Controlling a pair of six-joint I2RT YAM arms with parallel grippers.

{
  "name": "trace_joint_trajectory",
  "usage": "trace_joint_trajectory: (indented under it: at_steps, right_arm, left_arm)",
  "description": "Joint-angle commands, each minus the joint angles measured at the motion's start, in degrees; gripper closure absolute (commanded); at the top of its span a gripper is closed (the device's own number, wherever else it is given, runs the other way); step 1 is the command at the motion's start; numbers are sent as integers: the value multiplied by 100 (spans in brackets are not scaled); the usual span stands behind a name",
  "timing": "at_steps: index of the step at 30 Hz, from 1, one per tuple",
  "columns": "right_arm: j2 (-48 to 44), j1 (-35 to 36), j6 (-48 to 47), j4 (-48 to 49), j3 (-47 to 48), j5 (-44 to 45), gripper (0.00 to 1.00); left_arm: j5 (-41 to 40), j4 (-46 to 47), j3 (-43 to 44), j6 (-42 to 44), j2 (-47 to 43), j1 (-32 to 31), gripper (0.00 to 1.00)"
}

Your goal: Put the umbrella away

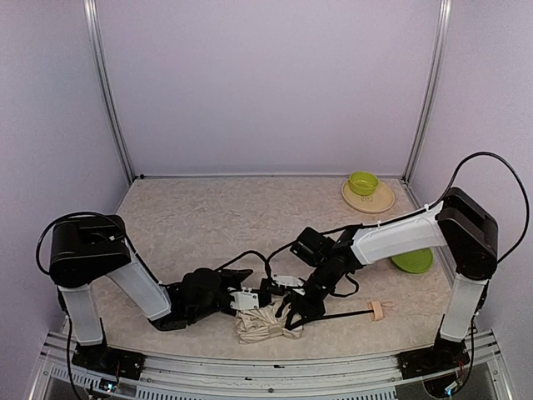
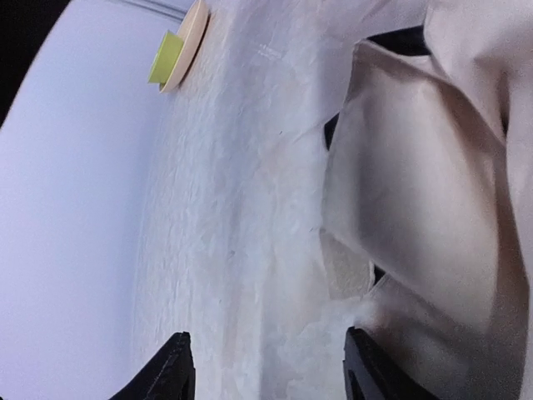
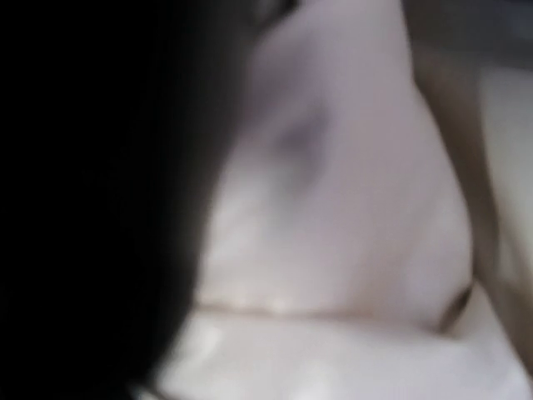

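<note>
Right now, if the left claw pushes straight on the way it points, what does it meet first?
Probably the crumpled cream folding umbrella: its fabric lies just ahead of one finger of the left claw. The other finger faces beige tabletop; depth unclear.

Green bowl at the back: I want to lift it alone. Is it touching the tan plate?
Touching. The top view shows the green bowl resting on the tan plate, no gap between them.

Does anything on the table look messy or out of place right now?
Yes, the umbrella near the front edge: its cream fabric lies in a crumpled heap while the thin black shaft sticks out straight, handle at the far end.
</note>
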Motion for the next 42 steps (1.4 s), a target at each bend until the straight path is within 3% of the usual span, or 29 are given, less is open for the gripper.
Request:
trace_joint_trajectory:
  at_steps: [1, 4, 7, 10, 15, 20, 22, 24, 26, 28, 30, 32, 35, 38, 42]
  right_arm:
    - [530, -137, 802, 364, -358, 1199, 100]
    - [616, -140, 873, 407, -361, 1223, 100]
    - [646, -168, 944, 413, -335, 1266, 100]
    - [646, -218, 1017, 403, -353, 1311, 100]
    - [578, -269, 1146, 483, -515, 1355, 100]
    - [520, -270, 1222, 553, -626, 1330, 100]
    - [512, -269, 1233, 543, -623, 1230, 100]
    - [508, -296, 1240, 545, -617, 1156, 100]
    - [528, -360, 1264, 514, -607, 1154, 100]
    - [541, -392, 1277, 495, -606, 1162, 100]
    - [539, -397, 1287, 558, -587, 1075, 100]
    - [554, -397, 1295, 576, -536, 976, 100]
    - [577, -398, 1299, 518, -395, 900, 100]
    - [608, -397, 1272, 464, -315, 753, 100]
    - [650, -397, 1207, 391, -260, 705, 100]
  left_arm:
    - [-233, 769, -117, -615, -497, 129, 34]
    - [-650, 688, -298, -844, -625, 225, 22]
    - [-1537, 772, -327, -969, -660, 297, 17]
    - [-1888, 796, -370, -883, -744, 447, 13]
    - [-2248, 1792, -567, -128, -650, 760, 8]
    - [-2793, 3460, -616, 443, -274, 1254, 2]
    - [-2730, 2550, -526, 235, -877, 1159, 2]
    - [-2264, 139, -144, -594, -1865, 922, 5]
    - [-1279, -2584, 647, -2256, -2832, 976, 12]
    - [245, -4208, 1287, -3430, -3578, 1101, 21]
    - [1082, -4966, 1516, -3319, -4099, 699, 23]
    - [1253, -5774, 1650, -3159, -4291, -80, 18]
    - [1702, -6337, 1611, -3049, -4072, -628, 12]
    - [1238, -6525, 1384, -2195, -3648, -1315, 5]
    - [1204, -6299, 1330, -1362, -3145, -1041, 1]
